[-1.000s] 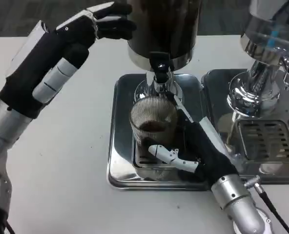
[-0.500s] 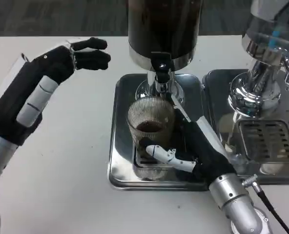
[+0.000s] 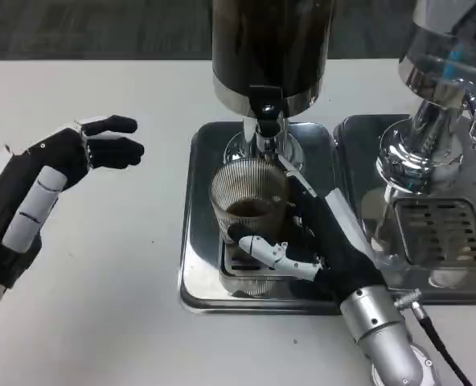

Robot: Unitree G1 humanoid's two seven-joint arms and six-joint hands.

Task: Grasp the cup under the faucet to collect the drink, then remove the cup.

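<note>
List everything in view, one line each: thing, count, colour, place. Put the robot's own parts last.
cup: one, clear ribbed glass with brown drink inside, on the drip grate under the faucet
faucet: one, black and chrome, directly above the cup
drink dispenser: one, dark tank with steel base, top centre
drip tray: one, shiny steel, under the dispenser
second dispenser: one, chrome, at the right edge
second drip tray: one, steel with slotted grate, right of the first
table: one, white
right hand: one, black and white, wrapped around the cup
left hand: one, black and white, raised over the table left of the tray, holding nothing
</note>
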